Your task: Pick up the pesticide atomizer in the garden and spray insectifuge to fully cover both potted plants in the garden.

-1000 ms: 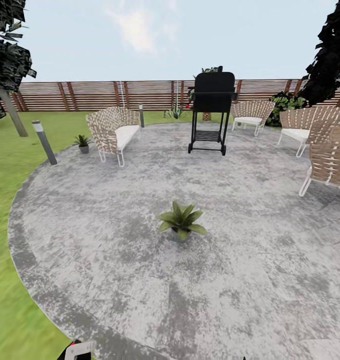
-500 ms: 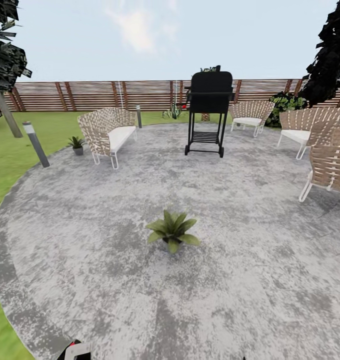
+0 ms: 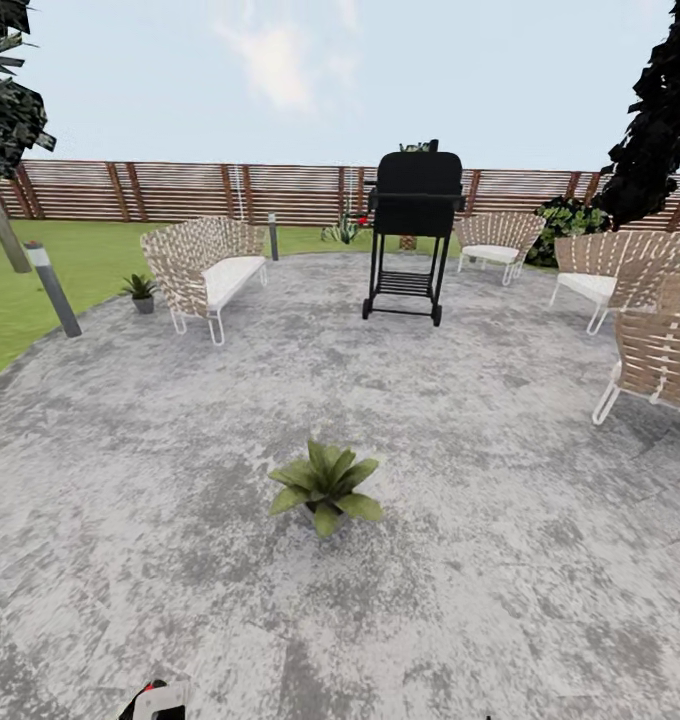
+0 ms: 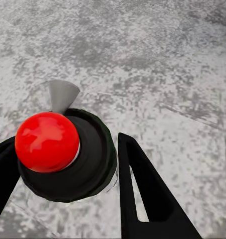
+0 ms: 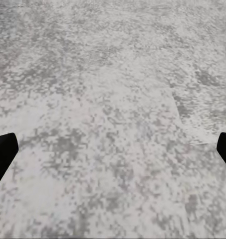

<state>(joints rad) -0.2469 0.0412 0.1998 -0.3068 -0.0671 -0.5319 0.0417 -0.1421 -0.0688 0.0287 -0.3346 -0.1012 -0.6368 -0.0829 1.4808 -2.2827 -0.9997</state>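
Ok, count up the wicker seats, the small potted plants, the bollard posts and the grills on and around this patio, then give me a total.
Wicker seats: 4
Small potted plants: 2
Grey bollard posts: 2
Black grill: 1
Total: 9

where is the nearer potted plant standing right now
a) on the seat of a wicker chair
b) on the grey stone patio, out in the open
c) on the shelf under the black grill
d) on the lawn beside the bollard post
b: in the head view the nearer potted plant stands on the bare grey stone patio, well clear of the wicker chair and the black grill.
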